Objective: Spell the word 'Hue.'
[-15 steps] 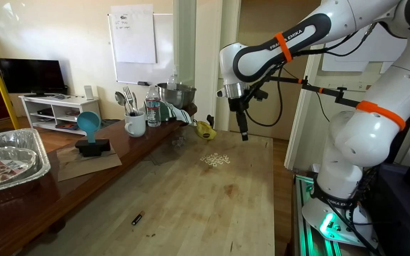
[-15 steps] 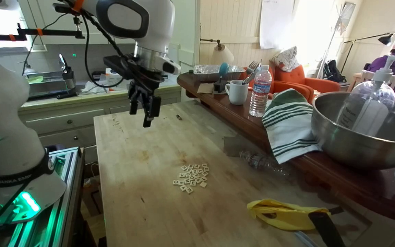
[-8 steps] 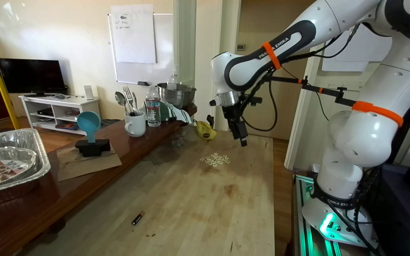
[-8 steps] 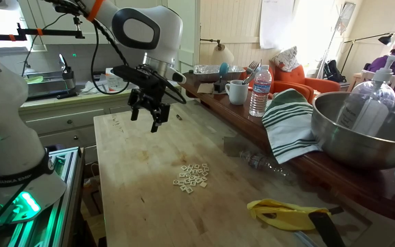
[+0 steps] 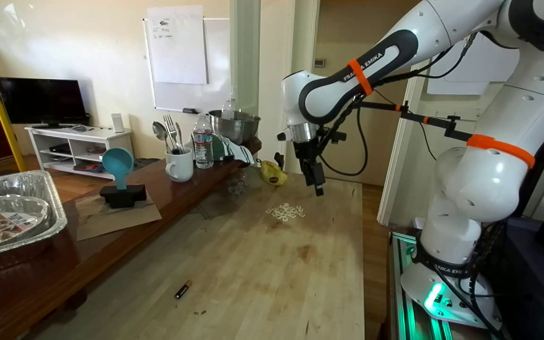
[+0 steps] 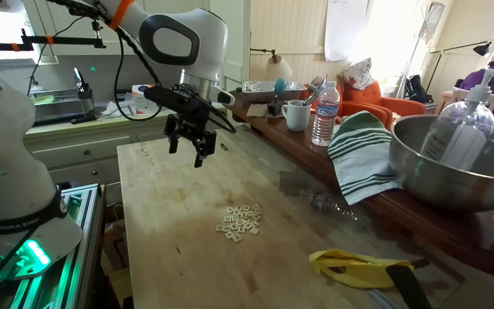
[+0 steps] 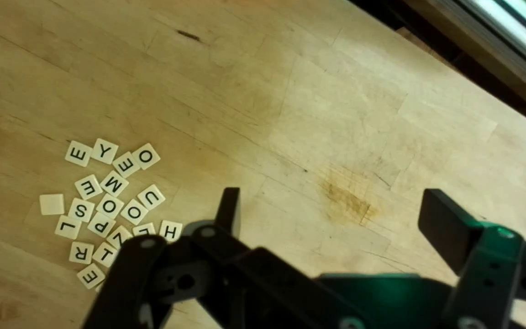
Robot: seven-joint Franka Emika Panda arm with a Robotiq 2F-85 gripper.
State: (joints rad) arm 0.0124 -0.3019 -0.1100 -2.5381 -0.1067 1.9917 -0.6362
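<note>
Jaws: wide apart, nothing between them; above the tabletop (image 7: pixel 290 114), mostly right of the H tile (image 7: pixel 170 230) in the wrist view, one jaw partly masking the tile cluster (image 6: pixel 239 221). Risk: a descent striking neighbours unseen.

H tile: landmark, flat, at the cluster's edge; nothing spelled yet, seemingly. Risk: slightness; jaws too high would skim over it, too low would jam on the tabletop.

Part-hidden tile (image 7: pixel 144 229): just left of the H tile; letter unclear. Risk: pushed askew by an incoming jaw, the gap being slim.

U tile (image 7: pixel 151 197): near, above-left of the H tile. Risk: the O tile (image 7: pixel 134 212) close beside it, liable to be dragged along.

Upper E tile (image 7: pixel 126 164): farther above-left of the H tile. Risk: crowding could spoil the pinch.

Lower E tile (image 7: pixel 91 276): farther still, below-left of the H tile. Likely the freer pick; set down unturned, it may sit skewed.
</note>
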